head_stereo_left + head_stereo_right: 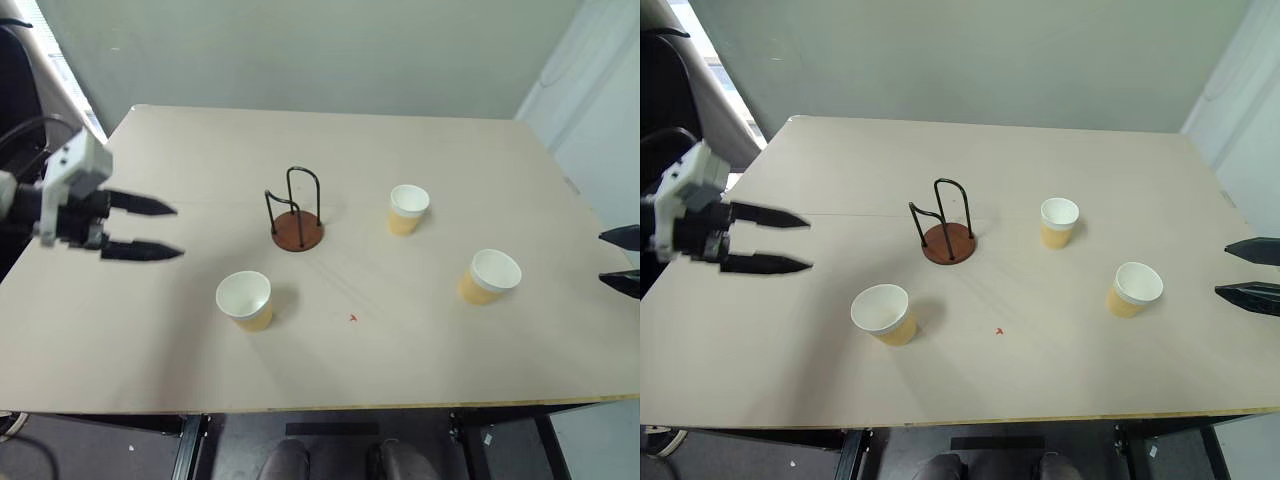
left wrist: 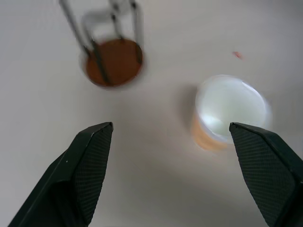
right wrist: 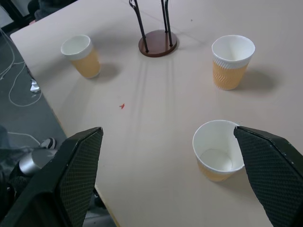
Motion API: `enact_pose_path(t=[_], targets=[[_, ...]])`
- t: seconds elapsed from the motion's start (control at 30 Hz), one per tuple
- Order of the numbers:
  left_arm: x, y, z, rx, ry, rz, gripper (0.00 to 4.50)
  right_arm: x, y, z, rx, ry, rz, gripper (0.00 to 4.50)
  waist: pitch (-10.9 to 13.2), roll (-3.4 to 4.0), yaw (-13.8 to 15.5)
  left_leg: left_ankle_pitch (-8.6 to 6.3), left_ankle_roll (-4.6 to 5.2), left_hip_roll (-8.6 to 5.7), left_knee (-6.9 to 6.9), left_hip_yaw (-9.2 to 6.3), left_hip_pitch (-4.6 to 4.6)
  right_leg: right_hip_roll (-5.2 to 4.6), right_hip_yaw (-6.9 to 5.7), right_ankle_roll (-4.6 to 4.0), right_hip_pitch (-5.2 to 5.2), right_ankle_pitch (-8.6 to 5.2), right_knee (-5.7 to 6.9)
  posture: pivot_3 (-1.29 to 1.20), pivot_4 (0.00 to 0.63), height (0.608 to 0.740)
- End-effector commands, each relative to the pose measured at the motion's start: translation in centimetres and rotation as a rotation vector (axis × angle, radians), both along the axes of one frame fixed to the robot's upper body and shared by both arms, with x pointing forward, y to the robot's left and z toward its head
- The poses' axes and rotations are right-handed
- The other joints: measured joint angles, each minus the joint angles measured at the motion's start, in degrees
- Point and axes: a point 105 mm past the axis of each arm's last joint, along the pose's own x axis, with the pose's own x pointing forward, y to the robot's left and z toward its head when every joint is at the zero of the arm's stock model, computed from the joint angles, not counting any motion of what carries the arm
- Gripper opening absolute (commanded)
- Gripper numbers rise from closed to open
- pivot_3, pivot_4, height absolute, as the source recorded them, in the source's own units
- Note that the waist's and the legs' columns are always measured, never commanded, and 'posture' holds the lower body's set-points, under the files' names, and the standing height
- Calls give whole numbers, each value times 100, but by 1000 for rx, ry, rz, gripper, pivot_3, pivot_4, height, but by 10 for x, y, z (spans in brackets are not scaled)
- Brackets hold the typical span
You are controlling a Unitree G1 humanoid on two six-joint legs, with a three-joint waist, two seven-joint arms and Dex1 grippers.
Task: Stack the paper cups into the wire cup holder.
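Observation:
The wire cup holder (image 1: 297, 230) stands upright near the table's middle, a brown disc base with black wire loops and nothing in it. Three paper cups stand upright and apart on the table: one front left of the holder (image 1: 245, 298), one to its right (image 1: 408, 208), one further right and nearer (image 1: 490, 275). My left gripper (image 1: 178, 232) hovers open over the left side, pointing toward the holder, empty. At the right edge my right gripper (image 1: 602, 257) is open and empty, a little beyond the nearest cup (image 3: 218, 149). The left wrist view has the holder (image 2: 113, 61) and a cup (image 2: 229, 111) ahead of its fingers.
The beige table (image 1: 150, 360) reaches a pale wall at the back, and its front edge runs close below the cups. A tiny red mark (image 1: 352, 318) lies between the front cups. Dark equipment and cables stand past the left edge.

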Motion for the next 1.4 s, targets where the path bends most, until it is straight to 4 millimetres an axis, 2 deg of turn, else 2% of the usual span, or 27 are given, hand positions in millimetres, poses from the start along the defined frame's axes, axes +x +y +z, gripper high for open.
enact_pose_path(t=[0.03,0.07,0.13,0.2,0.27,0.37,0.5,0.73,1.07,1.1,1.13,1.4], targets=[[46,-6,7,20,-157,164,4205,-1,1,12,-12,-64,-1,4500,-2,3,15,0,0,-2,0,1,-1,-2,-1,2,0,1,-1,0,150,740],[57,-10,7,23,-182,192,4205,-1,1,12,-12,-67,-2,4500,0,6,32,0,1,-7,7,-1,9,-4,-4,3,21,2,-1,0,150,740],[70,-33,-6,-1,-158,164,4205,-1,3,12,-11,-71,-1,4500,0,5,28,-2,4,-10,10,-6,12,-9,-5,13,29,7,-7,0,150,740],[69,-59,-28,12,-87,55,4205,-3,5,13,-10,-74,1,4500,0,6,25,-4,9,-14,14,12,12,-4,-6,21,42,11,-6,0,150,740],[70,-71,-43,37,-50,9,4205,-7,7,14,-10,-76,2,4500,0,5,2,-5,9,-18,24,61,-10,4,-6,40,31,22,-11,0,150,740],[82,-75,-50,52,-61,51,4205,-11,9,17,-9,-79,1,4500,1,6,-3,-6,11,-18,38,75,-32,8,-5,43,13,24,-17,0,150,740],[99,-70,-52,77,-99,142,4205,-14,11,18,-9,-83,-8,4500,1,6,13,-6,11,-8,49,71,-33,6,-2,53,12,28,-15,0,150,740],[114,-87,-50,27,-127,157,4205,-16,12,15,0,-83,-23,4500,1,6,63,-17,34,-27,105,68,-28,5,0,82,39,27,-19,0,150,740],[125,-110,-50,-50,-141,182,4205,-17,19,12,13,-69,8,4500,1,5,107,-18,36,-73,107,77,-30,10,2,96,42,26,-18,0,150,740],[126,-112,-50,-54,-145,183,3819,-17,20,12,23,-74,12,4500,1,5,114,-18,36,-74,107,77,-30,10,3,97,42,26,-17,0,150,740],[126,-114,-51,-53,-147,179,3661,-16,21,12,29,-79,12,4500,1,5,120,-18,36,-75,107,78,-29,9,3,99,42,25,-18,0,150,740],[125,-118,-53,-69,-139,162,887,-14,25,10,23,-84,16,4500,1,5,140,-18,37,-83,106,78,-27,9,8,110,42,20,-17,0,150,740]])
